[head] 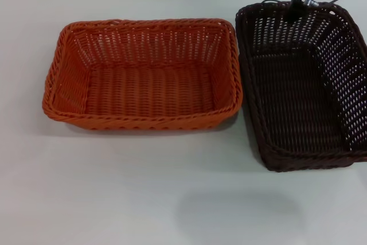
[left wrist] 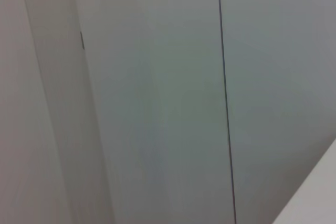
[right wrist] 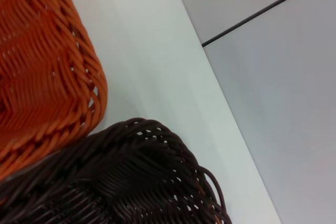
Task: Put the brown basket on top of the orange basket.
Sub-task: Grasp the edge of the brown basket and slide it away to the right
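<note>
At far rim of brown basket (head: 304, 84) — right gripper (head: 299, 5), grip state unreadable. Light, stiff weave; take the braided rim. Orange basket (head: 143, 76) sits alongside.

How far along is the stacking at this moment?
Nothing is stacked yet: the brown basket sits on the table beside the orange basket. In hand: the right gripper is at the brown basket's far rim. Left: gripping, lifting and setting it on the orange one. The left arm is out of sight.

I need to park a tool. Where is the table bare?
The table is bare in front of the orange basket and the brown basket, and left of the orange. It is crowded between them and where the right gripper hangs.
</note>
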